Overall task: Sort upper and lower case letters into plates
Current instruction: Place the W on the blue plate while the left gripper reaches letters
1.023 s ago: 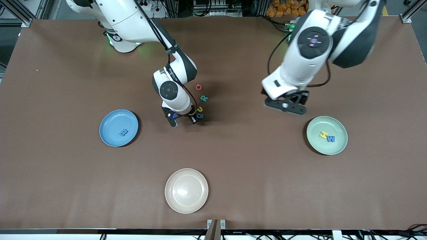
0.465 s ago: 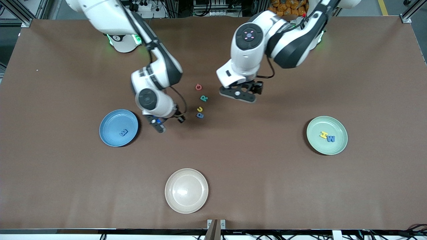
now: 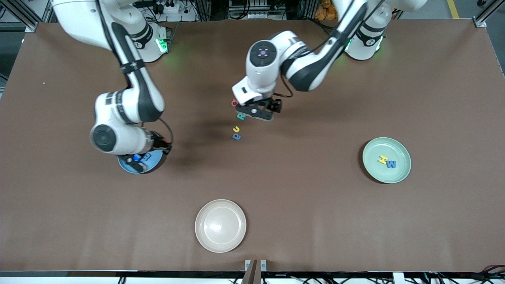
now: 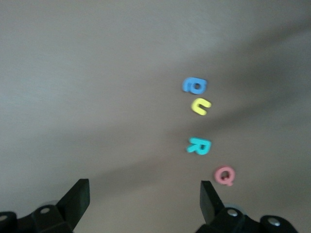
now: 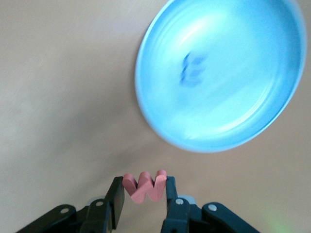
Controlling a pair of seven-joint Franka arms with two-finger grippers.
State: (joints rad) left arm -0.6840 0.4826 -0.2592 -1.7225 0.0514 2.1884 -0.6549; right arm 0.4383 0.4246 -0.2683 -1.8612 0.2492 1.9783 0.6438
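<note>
A matte brown sheet covers the long table (image 3: 300,205), which runs out to aluminium frame posts at the corners, with cables and stacked orange objects (image 3: 323,10) in the clutter past the arms' bases. The right gripper (image 5: 142,194) hangs over the bright blue round plate (image 3: 156,161) toward the right arm's end of the table, its fingers clenched on a small pink foam letter W (image 5: 145,185); a dark blue letter (image 5: 193,69) already lies in that plate. The left gripper (image 4: 145,200) hangs with its fingers spread wide and nothing between them, over the loose row of small letters at the table's middle: a pink round letter (image 3: 234,103), a teal R (image 3: 240,116), a yellow U (image 3: 236,129) and a blue round letter (image 3: 236,136), the pink one farthest from the front camera and the blue one nearest. The pale mint green round plate (image 3: 400,173) sits toward the left arm's end and holds a yellow letter (image 3: 382,159) touching a blue W (image 3: 391,164). A beige cream round plate (image 3: 220,225) lies nearest the front camera, well apart from the other two.
</note>
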